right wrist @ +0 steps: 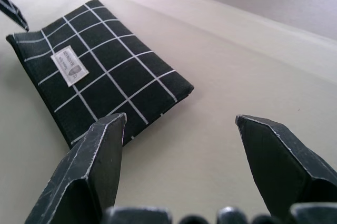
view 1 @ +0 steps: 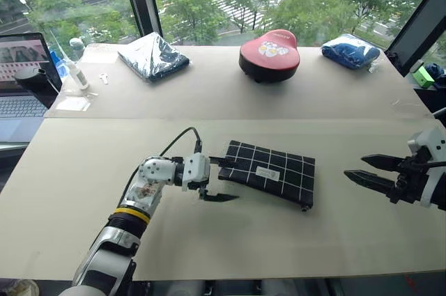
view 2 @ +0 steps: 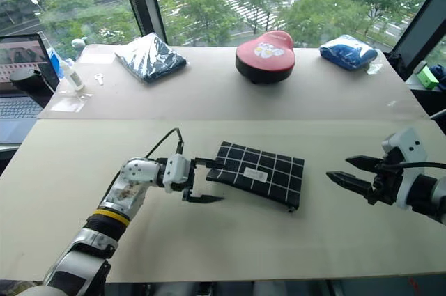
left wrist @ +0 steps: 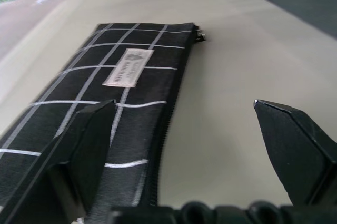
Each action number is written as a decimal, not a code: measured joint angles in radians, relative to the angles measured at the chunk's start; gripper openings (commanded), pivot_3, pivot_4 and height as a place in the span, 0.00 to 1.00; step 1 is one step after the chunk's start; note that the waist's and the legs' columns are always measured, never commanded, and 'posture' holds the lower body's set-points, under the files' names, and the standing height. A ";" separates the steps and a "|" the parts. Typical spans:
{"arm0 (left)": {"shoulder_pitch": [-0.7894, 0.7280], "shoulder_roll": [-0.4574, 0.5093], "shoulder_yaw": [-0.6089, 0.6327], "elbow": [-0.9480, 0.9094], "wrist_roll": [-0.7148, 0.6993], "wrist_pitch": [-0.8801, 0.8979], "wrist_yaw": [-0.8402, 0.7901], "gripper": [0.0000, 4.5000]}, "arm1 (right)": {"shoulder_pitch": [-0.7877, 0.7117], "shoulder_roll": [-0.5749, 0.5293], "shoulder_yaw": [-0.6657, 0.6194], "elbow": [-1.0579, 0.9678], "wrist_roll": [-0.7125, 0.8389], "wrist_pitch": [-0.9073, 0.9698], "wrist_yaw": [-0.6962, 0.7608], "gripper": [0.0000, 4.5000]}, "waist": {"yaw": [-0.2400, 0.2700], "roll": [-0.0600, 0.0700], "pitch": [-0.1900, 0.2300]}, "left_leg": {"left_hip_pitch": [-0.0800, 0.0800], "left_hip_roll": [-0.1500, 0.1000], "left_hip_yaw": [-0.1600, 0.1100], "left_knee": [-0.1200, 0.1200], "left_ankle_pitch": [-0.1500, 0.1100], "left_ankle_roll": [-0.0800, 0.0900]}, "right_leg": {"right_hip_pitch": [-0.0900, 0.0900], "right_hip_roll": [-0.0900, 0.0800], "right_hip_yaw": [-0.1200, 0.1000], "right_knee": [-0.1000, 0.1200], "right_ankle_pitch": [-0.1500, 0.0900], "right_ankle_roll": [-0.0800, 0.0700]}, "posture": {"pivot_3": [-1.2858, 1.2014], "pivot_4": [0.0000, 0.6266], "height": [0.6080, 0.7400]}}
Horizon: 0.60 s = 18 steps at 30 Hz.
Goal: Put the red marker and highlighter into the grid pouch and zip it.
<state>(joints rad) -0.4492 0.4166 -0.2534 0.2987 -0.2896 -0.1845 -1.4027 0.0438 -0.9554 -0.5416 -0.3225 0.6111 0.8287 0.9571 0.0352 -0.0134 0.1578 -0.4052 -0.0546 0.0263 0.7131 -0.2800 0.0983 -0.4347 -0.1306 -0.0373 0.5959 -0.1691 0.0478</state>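
The left hand (view 1: 221,180) is at the left end of the grid pouch (view 1: 272,173), its two black fingers spread wide and gripping nothing. One finger lies over the pouch's left edge and the other stands off it, above the bare desk (view 1: 230,247) on the near side. The right hand (view 1: 371,170) is held well to the right of the pouch, apart from it, fingers also spread and empty.

The grid pouch lies flat near the middle of the near desk, slightly skewed. It is a black fabric rectangle crossed by thin white lines, with a small white label (view 1: 267,173) near its centre.

The left wrist view adds detail that the head views lack: the zipper (left wrist: 167,129) running closed along the pouch's long edge, with a small metal fitting (left wrist: 200,36) at the far corner. The label's print is too blurred there to read. The right wrist view shows the pouch from its opposite end, with one black fingertip (right wrist: 13,12) of the left hand at the far corner.

The head views show the far desk. On it, left to right, lie a dark plastic-wrapped bundle (view 1: 153,56), a red and black heart-shaped case (view 1: 270,55) and a blue wrapped bundle (view 1: 350,51). A laptop (view 1: 22,76) stands at the far left. Beyond is a window onto trees (view 1: 202,0).
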 measured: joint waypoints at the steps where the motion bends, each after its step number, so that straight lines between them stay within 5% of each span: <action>1: 0.013 0.021 0.003 -0.047 -0.036 0.066 -0.012 0.98 | -0.009 -0.001 0.014 0.002 0.000 -0.001 0.001 0.83 | 0.000 0.000 0.000 | 0.000 0.000 0.000 0.000 0.000 0.000 | 0.000 0.000 0.000 0.000 0.000 0.000 | 0.52 0.24 1.00; 10: 0.052 0.257 0.266 -0.272 -0.322 0.674 0.166 0.98 | -0.060 -0.007 0.059 0.091 -0.012 -0.044 0.020 0.83 | -0.009 0.001 0.000 | 0.001 0.000 0.000 -0.001 0.003 -0.005 | 0.001 0.001 0.000 0.001 0.000 0.001 | 0.52 0.24 1.00; 18: 0.238 0.301 0.541 -0.253 -0.359 0.803 0.398 0.98 | -0.085 0.010 0.090 0.233 -0.059 -0.133 0.007 0.83 | -0.017 0.000 0.000 | 0.002 -0.001 0.000 -0.001 0.004 -0.008 | 0.001 0.001 0.000 0.000 -0.001 0.001 | 0.52 0.24 1.00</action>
<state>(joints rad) -0.2109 0.7173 0.2874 0.0458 -0.6489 0.6182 -1.0050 -0.0414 -0.9457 -0.4512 -0.0895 0.5523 0.6961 0.9639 0.0178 -0.0130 0.1581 -0.4035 -0.0552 0.0259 0.7125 -0.2758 0.0907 -0.4334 -0.1299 -0.0374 0.5959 -0.1697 0.0486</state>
